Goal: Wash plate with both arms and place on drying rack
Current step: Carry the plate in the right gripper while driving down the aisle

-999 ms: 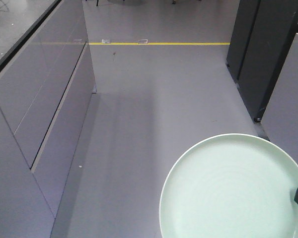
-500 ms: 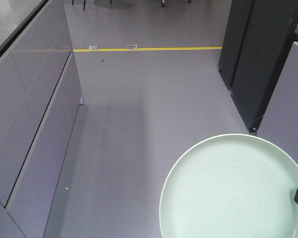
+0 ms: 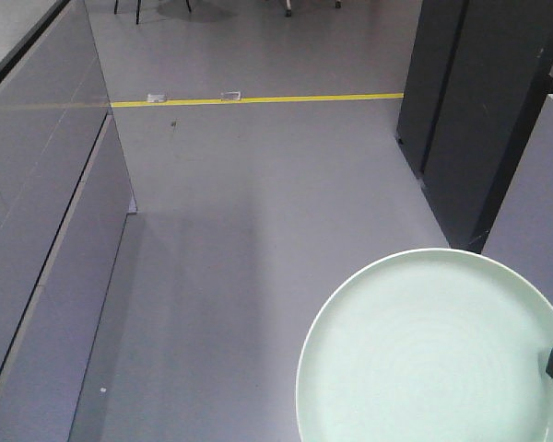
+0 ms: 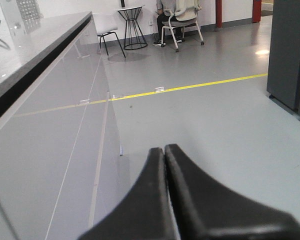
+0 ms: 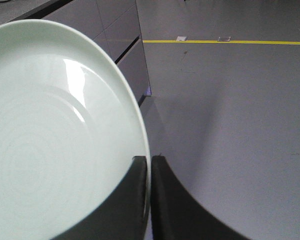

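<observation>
L gripper [image 4: 164, 150] at bottom centre, black, fingers [image 4: 147, 200] pressed tip to tip, nothing between. Grey cabinet [image 4: 50, 150] along frame-left w/ dark top [image 4: 40, 60], running away toward the back. Grey floor [image 4: 215, 125] ahead, crossed by yellow line [image 4: 210, 83]. Past the line: white chair [image 4: 107, 27], wire-base table [image 4: 131, 22], office chair [image 4: 182, 20] w/ someone seated, only partly in frame. Dark unit [image 4: 287, 50] at frame-right edge. Red post [image 4: 218, 10] at back.

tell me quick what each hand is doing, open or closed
Left hand: closed, nothing seen in it.
Right hand: closed on the rim of the round pale mint-green plate.
</observation>
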Robot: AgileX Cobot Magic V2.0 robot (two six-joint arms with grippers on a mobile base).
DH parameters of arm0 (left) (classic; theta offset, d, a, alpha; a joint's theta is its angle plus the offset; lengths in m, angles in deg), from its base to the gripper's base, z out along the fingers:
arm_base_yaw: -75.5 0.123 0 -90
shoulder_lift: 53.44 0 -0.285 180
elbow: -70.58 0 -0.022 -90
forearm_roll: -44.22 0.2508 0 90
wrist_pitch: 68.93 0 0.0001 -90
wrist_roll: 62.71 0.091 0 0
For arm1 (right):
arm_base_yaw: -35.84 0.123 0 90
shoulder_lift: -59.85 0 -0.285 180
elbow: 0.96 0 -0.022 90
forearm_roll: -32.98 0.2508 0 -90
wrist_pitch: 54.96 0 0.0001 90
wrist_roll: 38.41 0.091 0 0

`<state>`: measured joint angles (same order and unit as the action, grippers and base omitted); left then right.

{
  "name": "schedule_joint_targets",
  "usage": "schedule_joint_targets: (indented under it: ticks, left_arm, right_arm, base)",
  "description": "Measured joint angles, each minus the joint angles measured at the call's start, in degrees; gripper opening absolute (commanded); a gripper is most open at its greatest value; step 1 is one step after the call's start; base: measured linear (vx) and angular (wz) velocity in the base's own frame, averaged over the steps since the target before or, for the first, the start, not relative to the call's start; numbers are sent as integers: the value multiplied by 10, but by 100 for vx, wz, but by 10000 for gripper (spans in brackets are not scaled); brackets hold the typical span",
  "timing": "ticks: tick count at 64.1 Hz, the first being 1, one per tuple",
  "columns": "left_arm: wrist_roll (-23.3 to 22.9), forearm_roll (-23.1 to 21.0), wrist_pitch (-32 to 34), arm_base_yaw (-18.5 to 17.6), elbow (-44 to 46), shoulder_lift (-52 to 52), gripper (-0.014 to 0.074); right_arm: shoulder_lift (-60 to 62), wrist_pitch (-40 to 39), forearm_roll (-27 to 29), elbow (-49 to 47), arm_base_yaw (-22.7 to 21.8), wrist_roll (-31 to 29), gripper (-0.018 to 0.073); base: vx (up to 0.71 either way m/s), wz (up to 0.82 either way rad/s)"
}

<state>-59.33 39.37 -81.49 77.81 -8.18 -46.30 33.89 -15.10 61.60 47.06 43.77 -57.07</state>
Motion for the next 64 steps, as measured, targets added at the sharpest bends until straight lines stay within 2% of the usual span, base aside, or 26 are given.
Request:
schedule_joint_targets:
  ticks: [30, 64]
  left_arm:
    - [0, 0, 0, 0, 0, 0, -6]
    - [0, 0, 0, 0, 0, 0, -6]
  right_arm:
    - [0, 0, 0, 0, 0, 0, -1]
    - [0, 0, 0, 0, 0, 0, -1]
  base:
    - [22, -12]
    - [19, -32]
